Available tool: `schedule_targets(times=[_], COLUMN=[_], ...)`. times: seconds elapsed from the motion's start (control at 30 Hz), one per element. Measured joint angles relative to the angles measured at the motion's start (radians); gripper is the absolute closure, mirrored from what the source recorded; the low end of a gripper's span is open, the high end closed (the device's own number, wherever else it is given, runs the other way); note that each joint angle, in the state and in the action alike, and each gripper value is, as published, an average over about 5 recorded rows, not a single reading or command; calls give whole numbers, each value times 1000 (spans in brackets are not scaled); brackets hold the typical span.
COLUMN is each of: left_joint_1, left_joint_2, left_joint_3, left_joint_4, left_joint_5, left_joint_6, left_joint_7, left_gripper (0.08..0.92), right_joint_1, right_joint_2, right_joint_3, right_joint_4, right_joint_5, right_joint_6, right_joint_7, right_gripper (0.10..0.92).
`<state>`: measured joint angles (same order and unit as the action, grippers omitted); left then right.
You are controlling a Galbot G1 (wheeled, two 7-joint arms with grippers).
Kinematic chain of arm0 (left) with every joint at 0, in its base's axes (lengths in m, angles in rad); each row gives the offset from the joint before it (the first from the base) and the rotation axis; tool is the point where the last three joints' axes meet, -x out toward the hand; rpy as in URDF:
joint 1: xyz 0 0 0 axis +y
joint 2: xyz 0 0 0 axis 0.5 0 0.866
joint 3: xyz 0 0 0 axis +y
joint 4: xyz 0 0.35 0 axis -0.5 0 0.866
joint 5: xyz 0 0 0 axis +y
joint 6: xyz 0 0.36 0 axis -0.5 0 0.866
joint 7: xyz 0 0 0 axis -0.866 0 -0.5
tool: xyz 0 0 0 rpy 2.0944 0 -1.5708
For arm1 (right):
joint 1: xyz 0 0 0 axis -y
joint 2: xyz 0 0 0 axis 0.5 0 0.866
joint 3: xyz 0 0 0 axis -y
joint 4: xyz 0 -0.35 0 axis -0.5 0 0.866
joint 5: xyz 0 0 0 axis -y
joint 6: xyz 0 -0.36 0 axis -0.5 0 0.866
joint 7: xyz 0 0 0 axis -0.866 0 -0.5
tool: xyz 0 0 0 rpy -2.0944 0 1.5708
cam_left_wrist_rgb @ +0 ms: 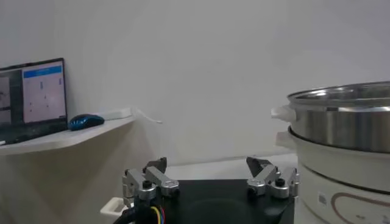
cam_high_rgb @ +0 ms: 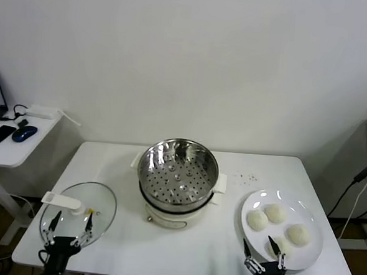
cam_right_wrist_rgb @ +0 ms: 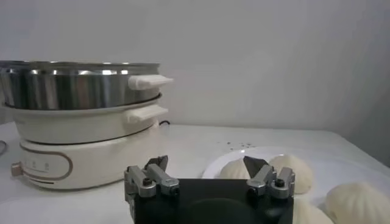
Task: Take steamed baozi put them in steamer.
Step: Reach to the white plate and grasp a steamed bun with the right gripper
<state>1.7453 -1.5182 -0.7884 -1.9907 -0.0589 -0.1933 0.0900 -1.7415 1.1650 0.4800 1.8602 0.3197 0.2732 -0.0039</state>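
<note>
Here the stainless-steel steamer basket sits on its cream-white cooker base at the centre of the white table, its perforated floor bare. Four steamed baozi lie on a flat white plate toward the lower right of the head view, well apart from the steamer. The right gripper hovers at the plate's near edge, just beside the nearest bun, its fingers spread wide and grasping nothing. At the lower left, the left gripper hangs over the near rim of a round glass lid with a white handle, fingers likewise released. On a side shelf at the far left rests a blue computer mouse.
</note>
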Motion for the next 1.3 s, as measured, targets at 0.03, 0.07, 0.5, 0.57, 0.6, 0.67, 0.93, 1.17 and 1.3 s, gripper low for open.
schedule_targets(times=[0.03, 0.07, 0.5, 0.57, 0.6, 0.67, 0.93, 1.17, 1.3], left_joint_1=[0, 0, -13, -15, -16, -18, -18, -20, -21], left_joint_2=[0, 0, 2, 4, 5, 8, 13, 17, 22], left_joint_3=[0, 0, 8, 9, 9, 11, 20, 27, 29], left_joint_4=[0, 0, -5, -6, -6, -7, -14, -13, -12], left_joint_5=[0, 0, 3, 3, 3, 3, 3, 4, 2], left_joint_6=[0, 0, 7, 9, 10, 12, 16, 16, 16], left_joint_7=[0, -1, -15, -18, -19, -21, -23, -24, -24], left_gripper=[177, 177, 177, 177, 177, 177, 177, 177, 177], right_joint_1=[3, 6, 169, 213, 236, 285, 526, 841, 1032], right_joint_2=[-1, -3, -175, -221, -246, -298, -517, -683, -741], right_joint_3=[4, 7, 98, 99, 97, 88, -35, -298, -472], right_joint_4=[2, 4, 10, -6, -16, -39, -169, -276, -329], right_joint_5=[0, 0, 32, 40, 42, 45, 36, 9, -25], right_joint_6=[-3, -6, -186, -222, -238, -266, -337, -363, -361], right_joint_7=[-2, -5, -163, -202, -223, -269, -535, -779, -895], right_gripper=[203, 203, 203, 203, 203, 203, 203, 203, 203])
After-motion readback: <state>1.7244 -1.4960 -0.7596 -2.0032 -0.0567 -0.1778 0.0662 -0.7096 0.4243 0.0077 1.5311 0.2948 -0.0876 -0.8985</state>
